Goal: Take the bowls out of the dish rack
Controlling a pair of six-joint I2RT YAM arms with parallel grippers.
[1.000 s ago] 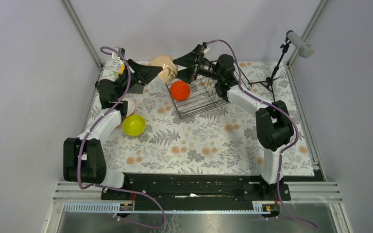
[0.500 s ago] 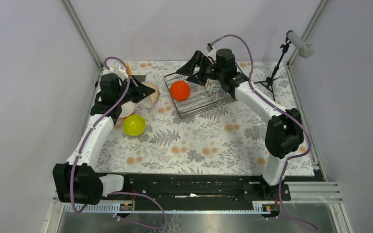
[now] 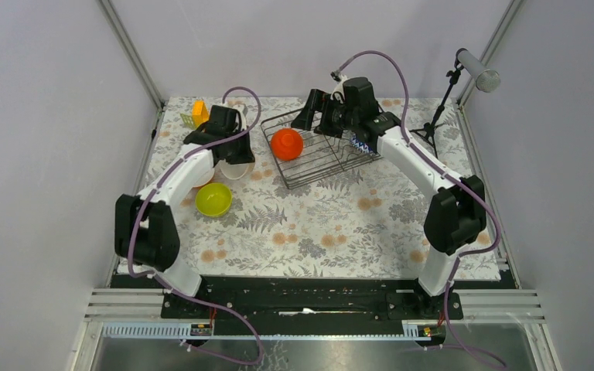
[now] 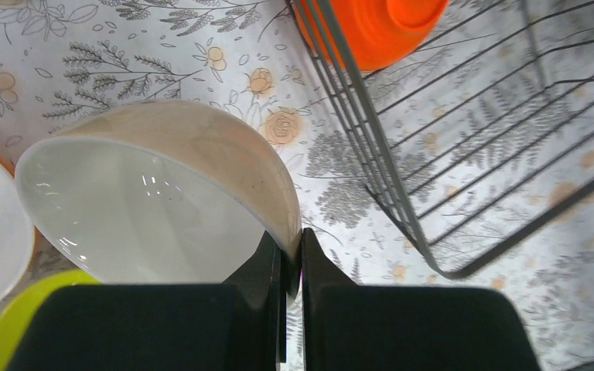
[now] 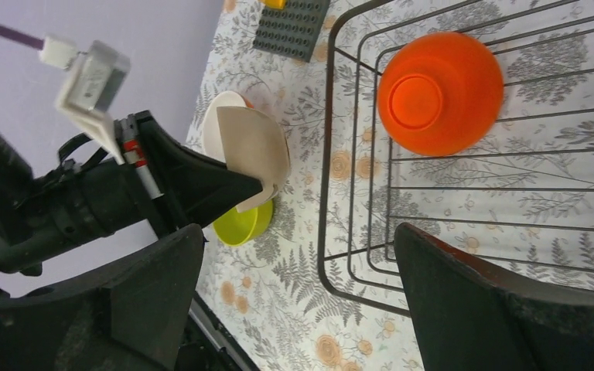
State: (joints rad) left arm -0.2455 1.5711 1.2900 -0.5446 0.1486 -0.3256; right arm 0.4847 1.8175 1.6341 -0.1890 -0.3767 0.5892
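A: Right gripper (image 5: 300, 230) gapes wide, empty, over the dish rack (image 3: 321, 166). Left gripper (image 4: 292, 251) is clamped tight on the cream bowl's (image 4: 162, 185) rim, just outside the rack.

B: Inside it?

A: One orange bowl (image 5: 439, 93), upside down. My worry is the thin rim pinch: the tilted cream bowl may slip onto the yellow-green bowl (image 3: 213, 199).

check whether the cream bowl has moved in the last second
Yes. The cream bowl went near-left, from the far-left corner of the dish rack to beside the yellow-green bowl.
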